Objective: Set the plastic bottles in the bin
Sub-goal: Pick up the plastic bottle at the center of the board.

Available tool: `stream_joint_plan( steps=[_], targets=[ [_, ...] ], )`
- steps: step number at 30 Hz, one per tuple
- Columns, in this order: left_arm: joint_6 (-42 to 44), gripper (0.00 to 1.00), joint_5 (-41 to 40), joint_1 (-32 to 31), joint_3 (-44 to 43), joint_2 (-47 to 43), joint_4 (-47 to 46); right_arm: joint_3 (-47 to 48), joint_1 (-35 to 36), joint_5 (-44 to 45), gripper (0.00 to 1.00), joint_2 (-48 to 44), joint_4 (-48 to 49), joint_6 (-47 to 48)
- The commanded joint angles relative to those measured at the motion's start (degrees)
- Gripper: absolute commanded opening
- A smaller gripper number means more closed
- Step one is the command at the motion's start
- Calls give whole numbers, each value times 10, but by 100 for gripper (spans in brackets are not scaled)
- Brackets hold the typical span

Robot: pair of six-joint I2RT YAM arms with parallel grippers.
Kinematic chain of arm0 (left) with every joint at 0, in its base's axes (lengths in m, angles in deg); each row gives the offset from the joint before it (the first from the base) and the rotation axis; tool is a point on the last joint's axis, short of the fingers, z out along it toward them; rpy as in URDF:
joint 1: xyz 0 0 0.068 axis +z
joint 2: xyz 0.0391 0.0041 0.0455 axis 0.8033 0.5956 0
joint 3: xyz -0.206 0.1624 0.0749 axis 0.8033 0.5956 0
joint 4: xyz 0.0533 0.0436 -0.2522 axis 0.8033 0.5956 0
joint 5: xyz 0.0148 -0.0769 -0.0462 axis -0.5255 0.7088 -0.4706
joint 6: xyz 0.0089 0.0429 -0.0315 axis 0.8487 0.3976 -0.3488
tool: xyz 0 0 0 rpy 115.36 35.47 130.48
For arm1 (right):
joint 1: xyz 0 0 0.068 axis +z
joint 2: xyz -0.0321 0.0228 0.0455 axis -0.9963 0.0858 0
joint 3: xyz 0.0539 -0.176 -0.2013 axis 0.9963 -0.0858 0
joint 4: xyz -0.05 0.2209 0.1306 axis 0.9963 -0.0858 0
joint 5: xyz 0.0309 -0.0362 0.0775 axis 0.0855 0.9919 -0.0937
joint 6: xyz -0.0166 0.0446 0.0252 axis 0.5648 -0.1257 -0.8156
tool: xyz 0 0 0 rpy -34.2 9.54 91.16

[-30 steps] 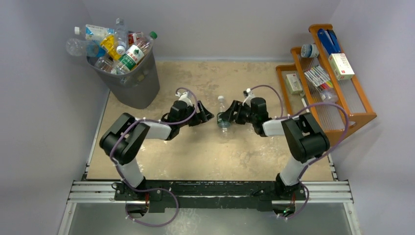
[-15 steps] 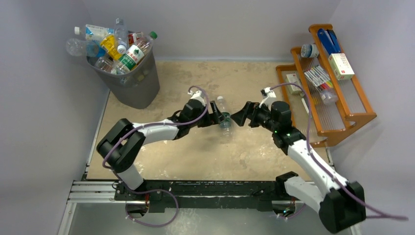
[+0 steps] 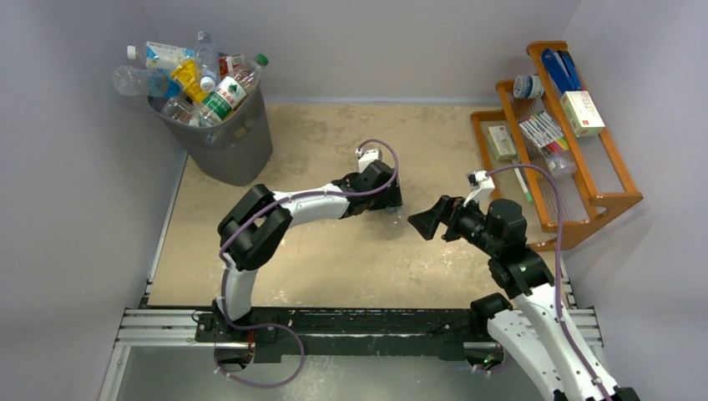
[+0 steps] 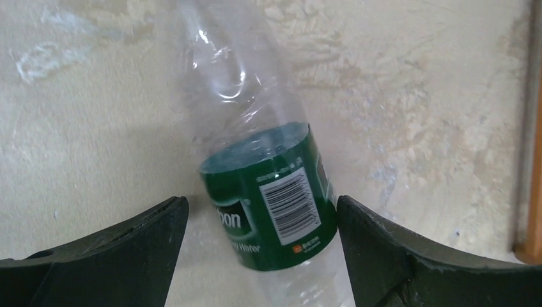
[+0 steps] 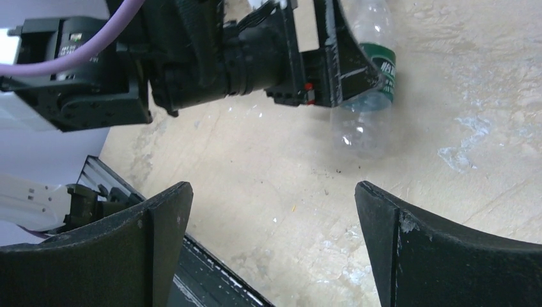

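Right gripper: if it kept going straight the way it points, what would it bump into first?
Probably the left gripper or its wrist, above the green-labelled clear bottle lying on the table; depth is unclear.

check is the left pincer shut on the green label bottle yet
Open. In the left wrist view the left pincer straddles the bottle, table showing between one finger and its label.

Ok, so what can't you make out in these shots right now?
- Top view: the bottle is almost wholly hidden under the left tool.
- Left wrist view: both its ends run off the frame edges.
- Right wrist view: the left tool covers part of it.
- Top view: piled bottles hide the inside of the bin; print on the rack is too small to read.
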Motion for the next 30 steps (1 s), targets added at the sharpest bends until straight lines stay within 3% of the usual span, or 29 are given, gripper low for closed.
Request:
stream_joint_plan(
  steps=[1,14,23,28,30],
  targets=[
    [29,86,-72,3,-77,49,97,-4,-1,-23,100,-11,-17,-6],
    [26,88,-105,7,-160,66,133,-7,-1,-54,100,-35,-25,-3],
    [37,88,-76,27,-224,112,153,-31,-1,-81,98,-58,-18,-13],
    [49,77,-61,36,-226,122,145,-43,-1,-84,96,-77,-23,-26],
    [51,66,-49,39,-230,130,143,-47,-1,-88,95,-81,-18,-32]
  ],
)
